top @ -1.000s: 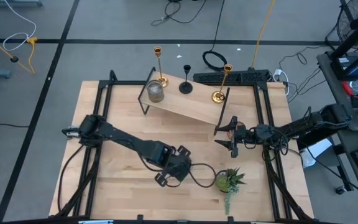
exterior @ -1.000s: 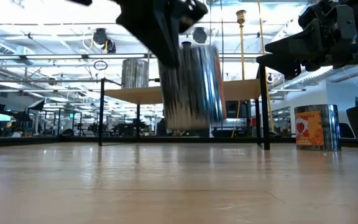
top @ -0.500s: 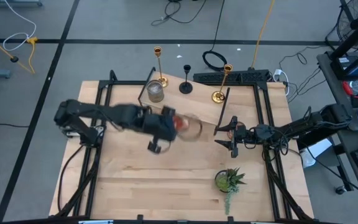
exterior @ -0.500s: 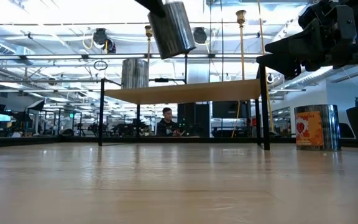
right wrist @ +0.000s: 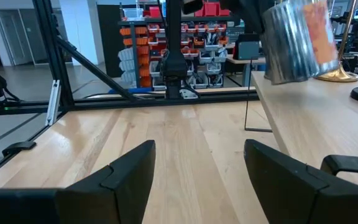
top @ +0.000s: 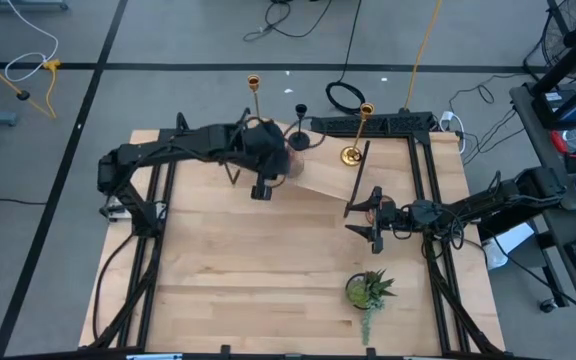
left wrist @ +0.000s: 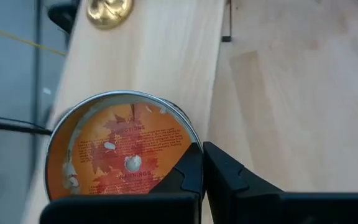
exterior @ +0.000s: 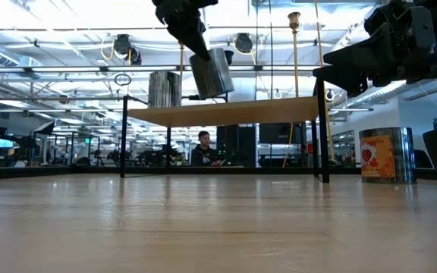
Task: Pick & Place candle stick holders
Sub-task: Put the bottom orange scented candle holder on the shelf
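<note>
My left gripper (top: 268, 172) is shut on an orange-red cup (exterior: 211, 73), a shiny tin with an orange label, just above the raised wooden shelf (top: 320, 177) at the table's far side. The cup also shows in the right wrist view (right wrist: 297, 40). A grey cup (exterior: 164, 89) stands on the shelf. Two tall gold candlesticks (top: 255, 88) (top: 360, 130) and a short black one (top: 300, 112) stand along the shelf's far edge. My right gripper (top: 366, 222) is open and empty at the table's right. A second orange-labelled tin (exterior: 385, 155) stands on the table. My left gripper holds the orange-red cup by its rim (left wrist: 190, 148), one finger over the cup's inside and one outside the wall. The fingers come from above, slanting down. The cup hangs tilted below them, clear of the shelf.
A green potted plant (top: 368, 292) stands near the table's front right. The shelf rests on thin black legs (exterior: 323, 129). Bare wood lies between the shelf and the front edge. A person (exterior: 204, 149) sits in the room beyond the table.
My left gripper has carried the orange-red cup from the table's near middle up and toward the far edge, to above the shelf beside the grey cup. The cup has stayed lifted and now hangs tilted. My right gripper has kept still.
</note>
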`<state>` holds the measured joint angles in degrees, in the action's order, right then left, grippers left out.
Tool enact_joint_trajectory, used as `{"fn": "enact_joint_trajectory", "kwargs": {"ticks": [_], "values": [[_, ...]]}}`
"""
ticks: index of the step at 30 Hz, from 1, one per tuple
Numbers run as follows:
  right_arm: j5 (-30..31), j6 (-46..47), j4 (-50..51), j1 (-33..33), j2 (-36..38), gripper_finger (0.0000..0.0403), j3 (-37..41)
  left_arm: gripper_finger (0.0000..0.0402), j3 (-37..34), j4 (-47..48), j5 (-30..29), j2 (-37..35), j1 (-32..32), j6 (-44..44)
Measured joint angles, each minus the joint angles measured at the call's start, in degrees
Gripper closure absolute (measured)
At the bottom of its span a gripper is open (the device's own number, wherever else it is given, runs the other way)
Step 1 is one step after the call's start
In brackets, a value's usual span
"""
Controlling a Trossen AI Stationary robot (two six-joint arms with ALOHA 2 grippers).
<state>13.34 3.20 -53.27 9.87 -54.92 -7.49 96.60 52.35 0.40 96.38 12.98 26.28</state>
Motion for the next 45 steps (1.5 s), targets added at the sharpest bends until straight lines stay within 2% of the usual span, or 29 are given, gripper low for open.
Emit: {"fn": "enact_joint_trajectory", "kwargs": {"ticks": [3, 16, 23, 31, 45], "values": [[0.00, -0.50, -0.03, 0.00, 0.00, 0.0161, 0.00, 0.0392, 0.00, 0.21, 2.50, 0.08, 1.18, -0.97], [0.00, -1.03, -0.03, 0.00, 0.00, 0.0161, 0.00, 0.0396, -0.02, -2.57, 2.66, 1.46, 4.07, -3.56], [0.00, -0.94, -0.01, 0.00, -0.02, 0.0161, 0.00, 0.0377, 0.09, -5.45, 3.06, 3.26, 4.35, -3.92], [0.00, -0.94, 0.02, -0.02, -0.02, 0.0161, 0.00, 0.0386, 0.15, -6.63, 3.80, 4.19, 4.69, -3.44], [0.00, -1.06, 0.00, -0.01, -0.02, 0.0161, 0.00, 0.0374, 0.02, -9.23, 3.59, 4.28, 4.59, -3.52]]}}
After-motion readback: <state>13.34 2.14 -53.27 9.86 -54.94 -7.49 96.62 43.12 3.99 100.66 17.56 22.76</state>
